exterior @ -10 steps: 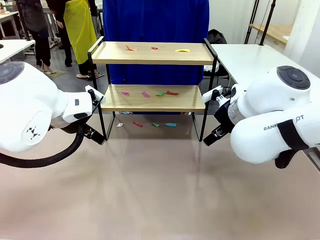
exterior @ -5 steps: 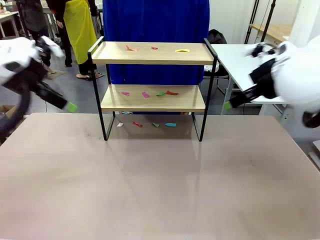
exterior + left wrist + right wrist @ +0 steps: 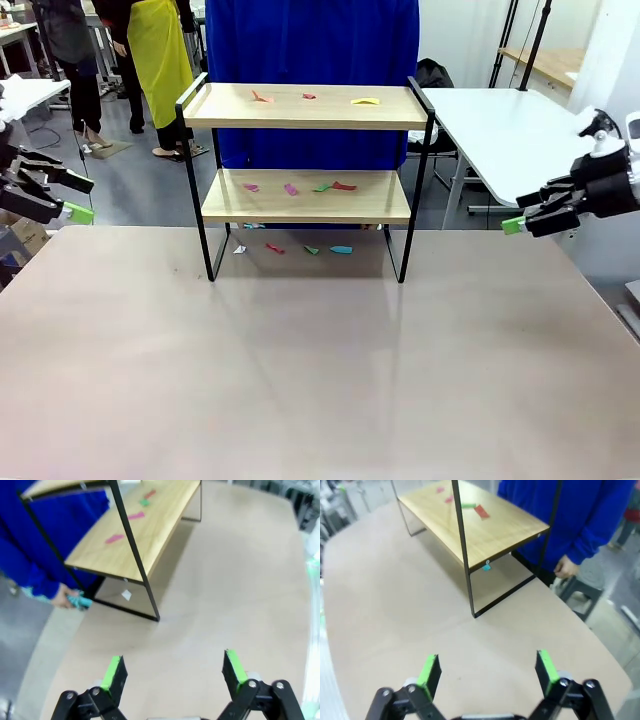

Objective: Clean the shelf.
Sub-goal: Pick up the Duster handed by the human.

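Left wrist view: the left gripper point(image 3: 172, 667) hangs wide and empty over the table point(image 3: 225, 595). The shelf point(image 3: 145, 535) stands ahead of its fingers, well apart, with coloured paper scraps point(image 3: 135, 516) lying on it. The right gripper point(image 3: 487, 667), equally wide and empty, faces the shelf's other end, also well apart.

no readable text, no labels, brands, numbers or signs

A lab workspace: white worktables point(image 3: 490, 130), black equipment stands point(image 3: 537, 45), grey floor point(image 3: 130, 180).
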